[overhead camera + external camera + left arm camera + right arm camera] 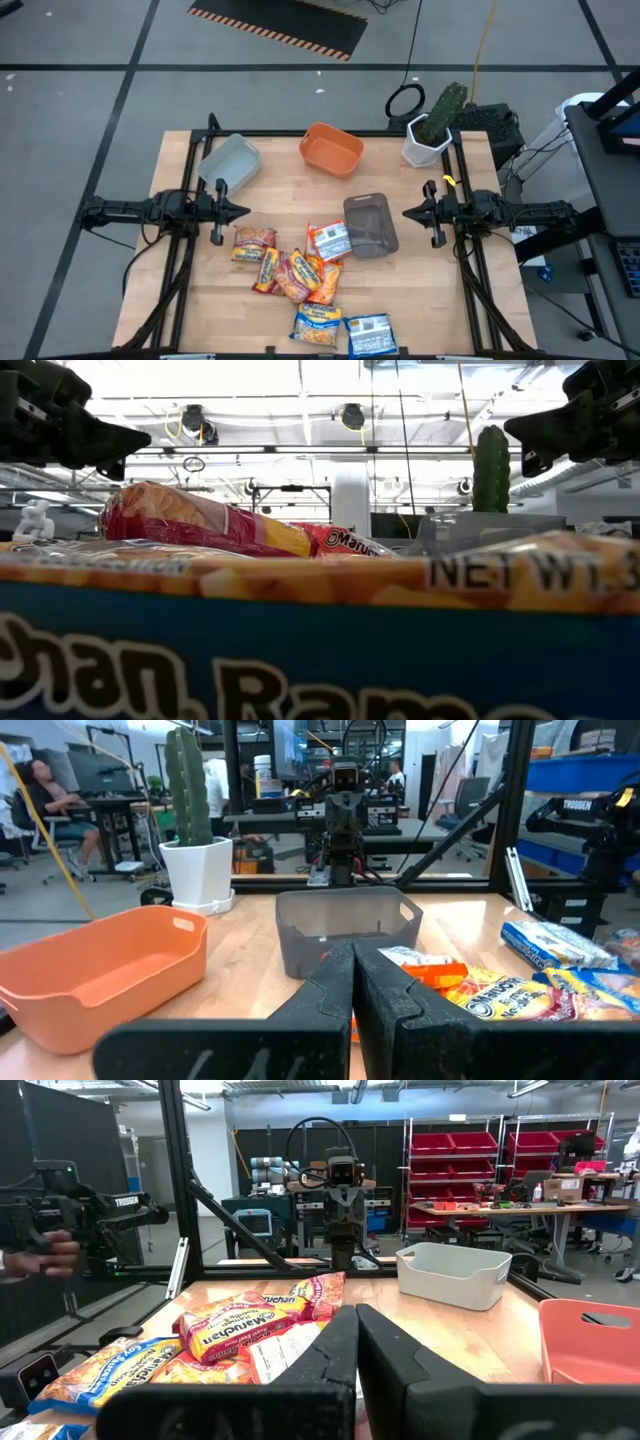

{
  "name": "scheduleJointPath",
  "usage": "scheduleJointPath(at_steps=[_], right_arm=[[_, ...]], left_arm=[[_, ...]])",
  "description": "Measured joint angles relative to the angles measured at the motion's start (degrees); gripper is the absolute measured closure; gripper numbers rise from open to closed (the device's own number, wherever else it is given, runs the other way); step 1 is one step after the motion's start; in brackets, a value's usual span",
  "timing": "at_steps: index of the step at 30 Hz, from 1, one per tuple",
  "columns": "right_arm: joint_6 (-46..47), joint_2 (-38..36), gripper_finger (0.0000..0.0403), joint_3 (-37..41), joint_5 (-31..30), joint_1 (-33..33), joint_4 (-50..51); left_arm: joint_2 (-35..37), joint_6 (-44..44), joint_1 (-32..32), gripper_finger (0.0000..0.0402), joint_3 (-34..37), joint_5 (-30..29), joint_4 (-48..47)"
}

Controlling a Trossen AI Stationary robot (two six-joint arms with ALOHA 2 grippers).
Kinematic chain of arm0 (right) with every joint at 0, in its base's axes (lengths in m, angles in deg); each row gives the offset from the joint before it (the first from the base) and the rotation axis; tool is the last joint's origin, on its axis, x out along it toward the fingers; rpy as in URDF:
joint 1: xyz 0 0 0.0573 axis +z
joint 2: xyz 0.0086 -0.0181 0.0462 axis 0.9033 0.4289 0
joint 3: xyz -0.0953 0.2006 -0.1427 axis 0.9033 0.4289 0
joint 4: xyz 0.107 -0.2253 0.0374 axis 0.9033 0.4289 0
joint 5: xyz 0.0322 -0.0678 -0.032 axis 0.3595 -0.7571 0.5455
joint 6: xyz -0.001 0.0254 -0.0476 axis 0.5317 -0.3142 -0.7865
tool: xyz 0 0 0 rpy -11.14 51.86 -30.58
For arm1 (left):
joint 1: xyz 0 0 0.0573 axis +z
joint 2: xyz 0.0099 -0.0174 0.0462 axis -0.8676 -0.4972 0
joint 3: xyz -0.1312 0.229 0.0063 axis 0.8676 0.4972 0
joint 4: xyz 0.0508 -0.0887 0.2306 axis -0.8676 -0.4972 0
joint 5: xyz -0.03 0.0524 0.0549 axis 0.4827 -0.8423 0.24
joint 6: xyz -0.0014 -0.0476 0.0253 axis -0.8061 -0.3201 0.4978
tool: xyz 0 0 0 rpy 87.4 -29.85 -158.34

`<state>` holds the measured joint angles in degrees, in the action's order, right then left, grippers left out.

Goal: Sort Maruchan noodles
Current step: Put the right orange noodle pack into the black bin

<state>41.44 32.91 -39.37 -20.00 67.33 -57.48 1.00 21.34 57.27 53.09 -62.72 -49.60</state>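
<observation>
8 Maruchan noodle packets (300, 275), 3 trays: light grey (229, 160), orange (331, 148), dark grey (371, 224). Left gripper (244, 211) and right gripper (408, 212) closed, empty.

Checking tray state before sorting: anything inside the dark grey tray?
In the high view the dark grey tray looks empty. One red-and-white noodle packet touches its left edge from outside. The left wrist view shows its walls, not the floor.

The bench (180, 290) is showing pale wood grain. Three trays are sitting on it: a light grey tray (229, 161) at upper left, an orange tray (331, 148) at upper centre, a dark smoky grey tray (371, 224) at centre. The noodle packets (296, 275) are showing orange, red-and-white and, at lower centre, yellow-and-blue print. A green cactus (441, 112) is standing in a white pot (423, 147).
</observation>
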Motion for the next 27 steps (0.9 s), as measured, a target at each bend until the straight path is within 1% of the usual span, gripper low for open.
scheduleJointPath(at_steps=[4, 8, 11, 15, 18, 21, 24, 27], right_arm=[[0.0, 0.0, 0.0403, 0.0, -0.1, 0.0, 0.0], [0.0, 0.0, 0.0403, 0.0, -0.1, 0.0, 0.0], [0.1, 0.0, 0.0403, 0.0, -0.1, 0.0, 0.0], [4.2, 0.0, 0.0403, 0.0, -0.1, 0.0, 0.0], [5.8, 0.0, 0.0403, 0.0, -0.1, 0.0, 0.0], [5.9, 0.0, 0.0403, 0.0, -0.1, 0.0, 0.0], [5.6, 0.0, 0.0403, 0.0, -0.6, 0.0, 0.3], [5.6, 0.0, 0.0403, 0.0, -2.8, 0.0, 1.9]], left_arm=[[0.0, -0.7, 0.0, 0.0398, 0.0, 0.0, 0.0], [0.0, -4.0, 0.0, 0.0398, 0.0, 0.0, 0.3], [0.0, -5.1, 0.0, 0.0398, 0.0, 0.0, 2.8], [0.0, -5.8, 0.0, 0.0398, -1.9, 0.2, 3.7], [-0.2, -6.9, 0.0, 0.0398, -4.9, 0.3, 1.7], [-2.0, -7.4, 0.0, 0.0398, -9.8, 0.4, -2.1], [-5.4, -7.5, 0.0, 0.0398, -15.9, 0.4, -7.0], [-9.7, -7.5, 0.0, 0.0398, -22.8, 0.5, -11.7]])
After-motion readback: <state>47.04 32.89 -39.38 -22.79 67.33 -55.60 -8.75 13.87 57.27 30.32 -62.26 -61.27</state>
